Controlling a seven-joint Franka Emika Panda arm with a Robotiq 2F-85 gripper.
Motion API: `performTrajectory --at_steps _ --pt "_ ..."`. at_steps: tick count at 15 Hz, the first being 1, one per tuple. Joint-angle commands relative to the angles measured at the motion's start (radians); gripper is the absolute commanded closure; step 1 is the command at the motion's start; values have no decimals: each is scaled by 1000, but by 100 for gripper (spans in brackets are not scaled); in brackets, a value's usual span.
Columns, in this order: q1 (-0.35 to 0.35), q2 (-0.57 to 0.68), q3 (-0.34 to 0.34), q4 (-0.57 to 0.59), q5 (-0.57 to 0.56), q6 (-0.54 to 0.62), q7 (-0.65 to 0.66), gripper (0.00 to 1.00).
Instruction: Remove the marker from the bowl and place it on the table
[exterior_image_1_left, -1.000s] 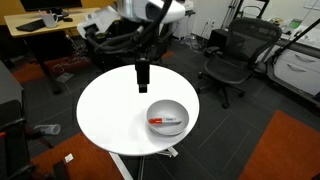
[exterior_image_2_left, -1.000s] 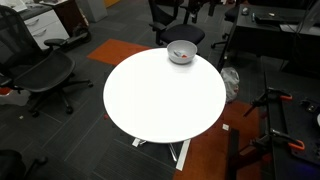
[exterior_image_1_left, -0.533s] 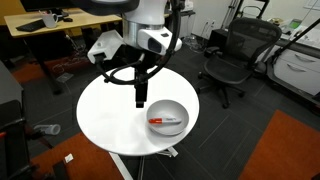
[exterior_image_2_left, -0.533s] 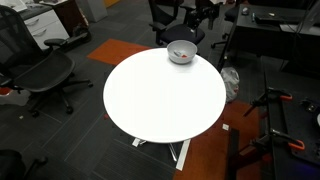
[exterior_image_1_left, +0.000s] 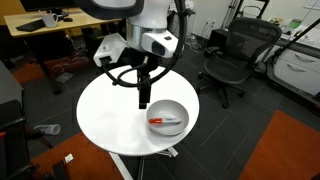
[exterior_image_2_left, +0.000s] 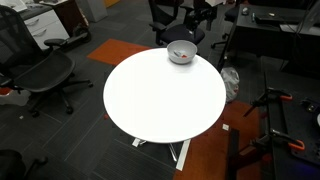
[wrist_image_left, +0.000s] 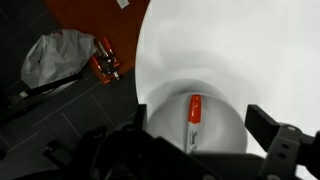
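The red-orange marker (wrist_image_left: 194, 108) lies in the light grey-white bowl (wrist_image_left: 226, 116), its paler end toward the camera in the wrist view. In both exterior views the bowl (exterior_image_1_left: 168, 116) (exterior_image_2_left: 181, 52) sits near the edge of the round white table (exterior_image_1_left: 105, 118) (exterior_image_2_left: 160, 95), and the marker (exterior_image_1_left: 160, 121) lies inside it. My gripper (wrist_image_left: 200, 138) is open and empty, hanging above the bowl with the marker between its fingers' line. In an exterior view the gripper (exterior_image_1_left: 141, 97) hovers well above the bowl.
Black office chairs (exterior_image_1_left: 232, 55) (exterior_image_2_left: 40, 70) stand around the table. A wooden desk (exterior_image_1_left: 45, 30) is at the back. An orange rug (exterior_image_1_left: 285, 145) covers part of the floor. A plastic bag (wrist_image_left: 55, 55) and a red tool (wrist_image_left: 105, 62) lie on the floor beside the table.
The arm has come down and moved toward the bowl. The gripper now hangs lower and closer to the bowl's rim. The bowl and marker have not moved.
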Motion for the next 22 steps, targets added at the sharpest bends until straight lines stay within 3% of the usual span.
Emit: performTrajectory --at_steps 1,5,14,22 --pt "-7 73 -3 61 -2 67 -47 0" --pt "-25 143 0 116 15 117 -88 0" --pt "-79 302 31 260 109 55 -161 0" --pt "-73 406 30 368 99 50 -156 0"
